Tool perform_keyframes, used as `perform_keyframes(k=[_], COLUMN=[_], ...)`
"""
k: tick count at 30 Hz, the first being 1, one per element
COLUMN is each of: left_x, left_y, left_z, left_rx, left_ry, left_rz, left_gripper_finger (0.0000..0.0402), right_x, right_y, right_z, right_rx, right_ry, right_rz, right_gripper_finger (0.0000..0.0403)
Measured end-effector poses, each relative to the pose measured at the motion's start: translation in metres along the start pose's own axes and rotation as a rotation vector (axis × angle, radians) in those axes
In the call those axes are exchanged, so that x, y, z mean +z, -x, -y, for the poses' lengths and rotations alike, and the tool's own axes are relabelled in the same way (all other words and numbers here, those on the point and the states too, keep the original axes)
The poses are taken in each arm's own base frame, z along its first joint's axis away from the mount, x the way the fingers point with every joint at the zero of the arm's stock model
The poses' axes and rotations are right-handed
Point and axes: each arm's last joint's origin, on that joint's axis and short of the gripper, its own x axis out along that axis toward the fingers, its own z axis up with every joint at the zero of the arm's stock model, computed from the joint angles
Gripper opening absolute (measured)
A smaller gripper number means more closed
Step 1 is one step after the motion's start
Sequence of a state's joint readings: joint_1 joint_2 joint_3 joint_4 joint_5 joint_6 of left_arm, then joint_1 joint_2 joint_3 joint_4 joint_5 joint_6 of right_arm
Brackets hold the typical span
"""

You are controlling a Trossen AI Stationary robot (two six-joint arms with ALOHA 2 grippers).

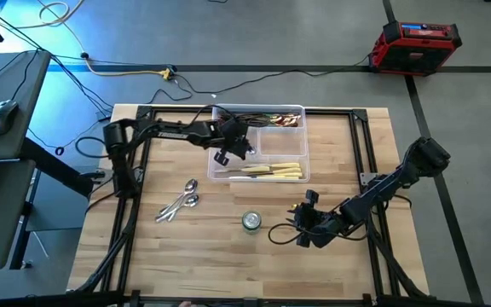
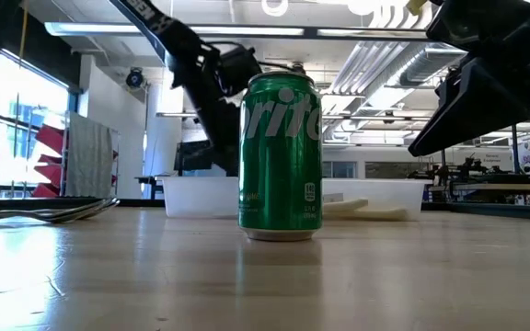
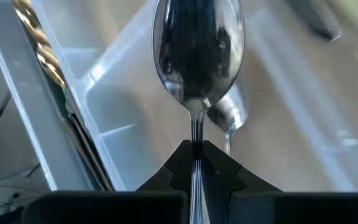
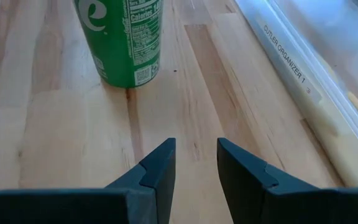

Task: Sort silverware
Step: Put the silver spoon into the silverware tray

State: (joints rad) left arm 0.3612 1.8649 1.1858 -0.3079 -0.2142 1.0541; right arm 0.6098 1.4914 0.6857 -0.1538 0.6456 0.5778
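Note:
My left gripper (image 1: 227,152) is over the left end of the clear divided tray (image 1: 301,109), shut on a shiny silver spoon (image 3: 197,50). The tray holds cream-handled knives (image 1: 273,170) in its near compartment, dark and green pieces (image 1: 262,118) in its far one, and a gold twisted piece (image 3: 39,43). Another spoon-like shape (image 3: 230,115) shows under the held one. Several silver spoons (image 1: 181,201) lie flat on the table left of the tray. My right gripper (image 4: 196,168) is open and empty, low over the table near the green can (image 4: 120,37). My left gripper pinches the spoon's thin neck (image 3: 196,132), just behind the bowl, between its two fingertips. The handle runs back between the fingers and the bowl sticks out ahead of them. The spoon is lifted clear, over the tray's wall.
The green soda can (image 1: 251,222) stands upright on the wood between the spoons and my right gripper. A black frame (image 1: 361,145) runs around the work area. Bare wood lies near the table's front edge (image 1: 203,264).

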Motion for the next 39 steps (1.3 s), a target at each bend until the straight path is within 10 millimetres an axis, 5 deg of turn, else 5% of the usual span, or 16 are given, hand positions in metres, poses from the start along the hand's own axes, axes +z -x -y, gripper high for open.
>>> perform_keyframes(k=[7, 13, 19, 24, 32, 39], left_x=[-0.007, -0.005, 0.004, 0.016, 0.032, 0.040], left_y=[-0.014, -0.006, 0.022, 0.064, 0.141, 0.160], left_z=[-0.001, -0.003, -0.007, -0.001, 0.052, 0.140], left_rx=[-0.003, 0.030, 0.173, 0.267, 0.060, -0.235], left_ry=[0.047, 0.047, 0.125, 0.257, 0.663, 0.953], left_rz=[-0.007, -0.029, -0.176, -0.230, -0.156, -0.156], left_gripper_finger=[0.0010, 0.0060, 0.0117, 0.0134, 0.0129, 0.0126], right_x=[0.000, 0.000, 0.000, -0.001, -0.001, -0.001], right_y=[0.000, 0.000, 0.000, 0.000, 0.000, 0.000], right_z=[0.000, 0.000, -0.001, -0.001, -0.001, -0.002], right_rx=[0.006, 0.013, 0.025, 0.043, 0.045, 0.063], right_ry=[0.001, -0.008, -0.008, -0.008, -0.024, -0.027], right_rz=[-0.004, -0.009, -0.017, -0.030, -0.035, -0.044], right_gripper_finger=[0.0103, 0.0103, 0.0103, 0.0103, 0.0103, 0.0103])
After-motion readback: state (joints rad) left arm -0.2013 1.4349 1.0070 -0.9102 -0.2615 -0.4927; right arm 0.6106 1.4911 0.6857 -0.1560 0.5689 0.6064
